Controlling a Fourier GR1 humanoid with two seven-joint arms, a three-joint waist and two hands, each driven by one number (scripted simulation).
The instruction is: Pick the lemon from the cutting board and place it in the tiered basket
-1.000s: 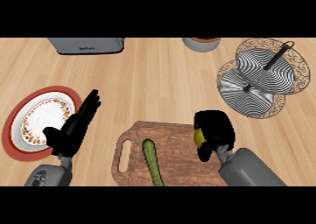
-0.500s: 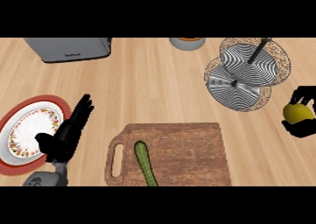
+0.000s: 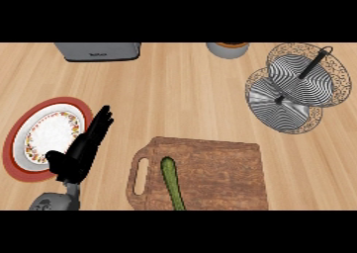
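The left hand (image 3: 77,157) shows at the near left, open with its fingers straight and pointing far, lying just off the right rim of a red-bordered plate (image 3: 52,129) and holding nothing. The right hand is out of view, and the lemon cannot be seen anywhere, neither on the cutting board (image 3: 217,170) nor in the tiered basket (image 3: 285,112). The board lies near the middle, its handle slot facing left and its near edge cut off by the view's edge; a long green vegetable (image 3: 171,182) lies on its left part. The basket stands at the far right, its two wire tiers overlapping, well apart from the board. Between board, plate and basket a broad stretch of bare wooden tabletop (image 3: 181,99) lies open. At the far edge stand a grey toaster (image 3: 98,51) on the left and a small round pot (image 3: 228,49) nearer the basket. The toaster's front bears a small dark label, too small to read.
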